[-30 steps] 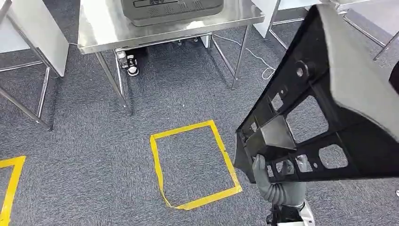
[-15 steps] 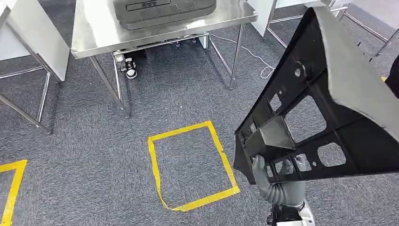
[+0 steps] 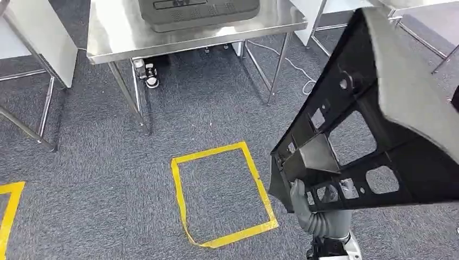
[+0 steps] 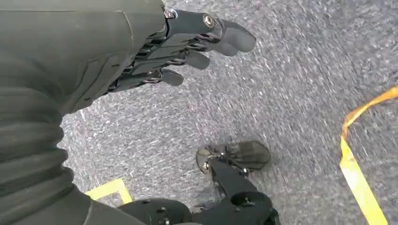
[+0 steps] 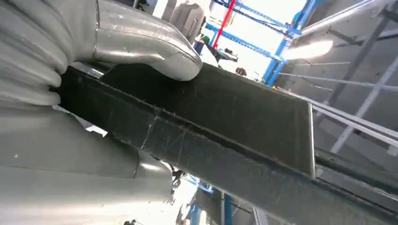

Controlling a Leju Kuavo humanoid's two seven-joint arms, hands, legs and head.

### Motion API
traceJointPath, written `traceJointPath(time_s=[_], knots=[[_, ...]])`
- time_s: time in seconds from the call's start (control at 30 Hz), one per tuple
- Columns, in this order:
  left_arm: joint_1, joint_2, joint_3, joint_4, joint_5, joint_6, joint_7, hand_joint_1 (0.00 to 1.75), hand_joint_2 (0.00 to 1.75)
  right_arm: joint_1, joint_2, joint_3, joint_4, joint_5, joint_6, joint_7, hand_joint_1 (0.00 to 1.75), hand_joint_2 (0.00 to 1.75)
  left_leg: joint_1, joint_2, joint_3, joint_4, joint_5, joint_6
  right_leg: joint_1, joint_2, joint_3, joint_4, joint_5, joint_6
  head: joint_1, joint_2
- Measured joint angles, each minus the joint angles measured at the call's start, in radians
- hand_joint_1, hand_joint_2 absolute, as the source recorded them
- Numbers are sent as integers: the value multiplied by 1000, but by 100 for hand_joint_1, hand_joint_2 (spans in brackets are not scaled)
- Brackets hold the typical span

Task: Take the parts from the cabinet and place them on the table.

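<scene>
Item 1: one large black moulded plastic panel with cut-out windows [image 3: 373,124], carried above the grey carpet floor [image 3: 108,179], tilted, its low end nearest the yellow tape square [image 3: 222,192] and just beside it.

Item 2: right robot hand [image 3: 308,208], grey, gripping the panel's low end from beneath. In the right wrist view the grey thumb [image 5: 141,42] lies pressed over the panel's dark edge [image 5: 225,126], a contact visible in the head view too.

Item 3: left robot hand [image 4: 155,51], seen in the left wrist view, empty, its dark fingers [image 4: 220,37] extended and slightly apart above the carpet.

Item 4: one shiny steel surface on slim legs [image 3: 113,40], well beyond the tape square. On it lies one dark grey moulded panel with slots [image 3: 197,11], cut off by the picture's edge.

Item 5: one complete yellow tape square on the carpet; one further corner of yellow tape [image 3: 11,208] well apart from it, towards the robot's left.

Item 6: one black-and-white shoe [image 3: 151,78] on the carpet under the steel surface.

Item 7: one white cable [image 3: 295,67] on the carpet, past the surface's legs.

Item 8: blue overhead frame [image 5: 281,42] and one lit ceiling lamp [image 5: 307,49], in the right wrist view.
</scene>
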Motion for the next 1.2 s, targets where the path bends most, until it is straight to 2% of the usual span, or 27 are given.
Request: traceJointPath(time_s=[0.03, 0.07, 0.1, 0.13, 0.17, 0.2, 0.27, 0.3, 0.33, 0.37, 0.43, 0.47, 0.5, 0.53, 0.6, 0.63, 0.67, 0.8, 0.83, 0.9, 0.97, 1.0, 1.03, 1.1, 1.13, 1.17, 1.2], knots=[[1, 0, 0, 0, 0, 0, 0, 0, 175, 0, 0, 0, 0, 0, 0, 0, 175, 175, 0, -3, 8, 0, -6, -1, 0, 0, 7, -41, 33, 12, 0, 0], [1, -1, 0, 0, 0, 0, 0, 0, 175, 0, -1, 0, 0, 0, 0, 0, 175, 175, 0, -4, 17, 0, -11, -2, 0, 0, 34, -114, 76, 22, 1, 0], [1, -2, 0, 0, 0, 0, 0, 0, 175, 0, -1, 0, 0, 0, 0, 0, 175, 175, 0, -7, 24, 0, -16, -5, 0, 0, 66, -194, 115, 29, 0, 0], [1, -4, 0, 0, 0, 0, 0, 0, 175, 0, 0, 0, 0, -1, 0, 0, 175, 175, 0, -9, 30, 0, -22, -10, 0, -1, 107, -295, 157, 28, 3, 0], [-1, -5, 0, 0, 0, 0, 0, 0, 175, 0, 0, 0, 0, -2, 0, 0, 175, 175, -13, -11, 32, 5, -33, -17, 9, 1, 118, -307, 161, 17, 3, 0], [-1, -5, 0, 0, 0, 0, 0, 0, 175, 0, 0, 0, 0, -2, 0, 0, 175, 175, -12, -12, 32, 3, -35, -21, 7, 1, 119, -307, 166, 5, 1, 0], [0, -5, 0, 0, 0, 0, 0, 0, 175, 1, -2, -1, 0, -3, 0, 0, 175, 175, -9, -10, 37, -3, -37, -28, 11, 2, 119, -305, 162, -8, 1, 0], [-1, -4, 0, 0, 0, 0, 0, 0, 175, 1, -1, -1, -1, -2, 0, 0, 175, 175, -9, -8, 38, 1, -44, -35, -5, 2, 126, -313, 165, -16, 0, 0], [0, -2, 0, 0, 0, 0, 0, 0, 175, 2, 0, -1, -1, -2, 0, 0, 175, 175, -7, -3, 36, 21, -52, -41, -7, 2, 134, -315, 163, -19, -1, 0], [0, -2, 0, 0, 0, 0, 0, 0, 175, 1, 1, -1, -1, -2, 0, 0, 175, 175, -5, 0, 11, 76, -81, -45, -9, 0, 142, -315, 156, -31, -7, 0], [0, -2, 0, 0, 0, 0, 0, 0, 175, 1, 2, 0, -1, 0, 0, 0, 175, 175, 0, 4, -78, 240, -149, -53, -7, -2, 154, -315, 148, -44, -5, 0], [1, -3, 0, 0, 0, 0, 0, 0, 175, 2, 2, 0, -1, 0, 0, 0, 175, 175, 3, 5, -118, 301, -161, -57, -7, -1, 158, -315, 143, -44, -5, 0], [2, -3, 0, 0, 0, 0, 2, 0, 175, 3, 2, 0, -1, 0, 0, 0, 175, 175, 7, 6, -139, 318, -148, -60, -7, 0, 164, -315, 138, -42, -5, 0], [3, -3, 0, 0, -1, 0, 3, 0, 175, 3, 2, -1, -1, -1, 0, 0, 175, 175, 10, 7, -134, 283, -107, -61, -10, 3, 173, -315, 131, -39, -5, 0], [3, -1, -1, 0, -2, 0, 4, 0, 175, 3, 3, -1, -1, -2, 0, 2, 175, 175, 17, 11, -72, 128, 1, -66, -13, 5, 198, -314, 115, -30, -5, 0], [3, -1, -1, 0, -2, 0, 5, 0, 175, 2, 5, -1, -1, -2, 1, 3, 175, 175, 21, 13, -41, 48, 39, -66, -12, 5, 205, -315, 106, -23, -6, 0], [3, -2, -1, 1, -3, 0, 7, 0, 175, 2, 5, -1, -1, -3, 1, 4, 175, 175, 12, 11, -23, 30, 14, -67, 0, 6, 199, -311, 97, -13, -13, 0], [0, -2, -3, 1, -11, 0, 10, 0, 175, 2, 8, -1, -1, -3, 2, 4, 175, 175, 8, 5, -24, 21, 4, -33, -3, 3, 215, -327, 92, 8, -10, 0], [3, -3, -5, 1, -11, 0, 11, 0, 175, 2, 8, -2, -1, -3, 2, 4, 175, 175, 12, 5, -16, 15, 5, -26, -8, 1, 203, -309, 86, 11, -8, 0], [2, -2, -8, 1, -12, 1, 12, 0, 175, 2, 8, -3, -1, -3, 2, 4, 175, 175, 10, 6, -10, 14, -2, -11, -4, 2, 124, -170, 29, -4, -5, 0], [1, -2, -10, 1, -12, 0, 12, 0, 175, 3, 8, -4, -1, -4, 2, 4, 175, 175, 6, 4, -6, 14, -10, -3, -3, 2, 22, -13, -10, -8, -3, 0], [1, -2, -10, 1, -12, 0, 12, 0, 175, 3, 8, -5, 0, -4, 2, 4, 175, 175, 5, 3, 0, 14, -15, -3, -3, 2, -8, 12, 0, -1, -3, 0], [2, -2, -10, 1, -12, 0, 12, 0, 175, 3, 8, -7, 0, -4, 2, 4, 175, 175, 5, 1, 8, 14, -21, -3, -3, 2, -8, -18, 30, 9, -4, 0], [3, -3, -10, 1, -12, 0, 12, 0, 175, 3, 8, -8, -1, -5, 2, 4, 175, 175, 5, -4, 28, 14, -34, -7, -3, 1, 51, -182, 121, 28, -3, 0], [3, -4, -11, 1, -12, 0, 12, 0, 175, 3, 8, -10, 0, -5, 2, 4, 175, 175, 5, -5, 33, 13, -40, -12, -3, 0, 86, -271, 160, 31, -2, 0], [1, -4, -11, 1, -12, 0, 13, 0, 175, 4, 9, -10, -1, -5, 2, 4, 175, 175, -8, -7, 38, 18, -50, -20, 6, 2, 101, -298, 166, 22, 0, 0], [1, -4, -12, 1, -12, 0, 14, 0, 175, 4, 9, -11, -1, -7, 2, 4, 175, 175, -7, -8, 39, 15, -55, -24, 3, 3, 106, -299, 168, 11, -1, 0]])
